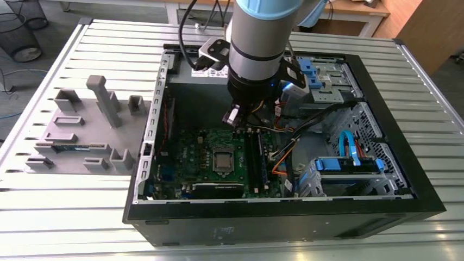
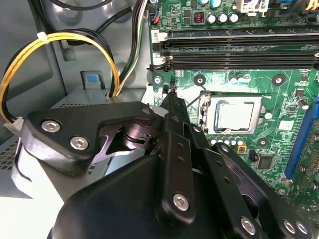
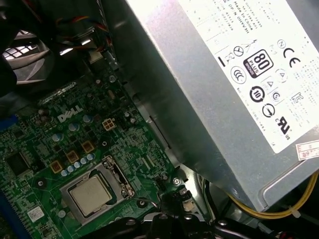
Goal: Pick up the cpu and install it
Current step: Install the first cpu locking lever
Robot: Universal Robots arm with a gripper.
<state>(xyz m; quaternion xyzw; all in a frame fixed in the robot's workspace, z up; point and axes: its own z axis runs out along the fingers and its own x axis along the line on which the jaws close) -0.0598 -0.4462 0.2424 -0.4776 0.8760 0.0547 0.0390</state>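
On the worktop (image 1: 65, 217), a grey holder block (image 1: 80, 136) stands just beside the computer case (image 1: 290, 217), on the exterior view's left. Inside the case, the cpu (image 1: 223, 159) (image 2: 235, 115) (image 3: 90, 195) lies flat in its socket on the green circuit board (image 1: 190, 149). The arm (image 1: 257, 49) hangs over the middle of the case. Its jaws are above the board near the socket, clear of the cpu. They look closed on nothing, though the angle is poor. Blue drive brackets (image 1: 348, 165) sit in the case's right part.
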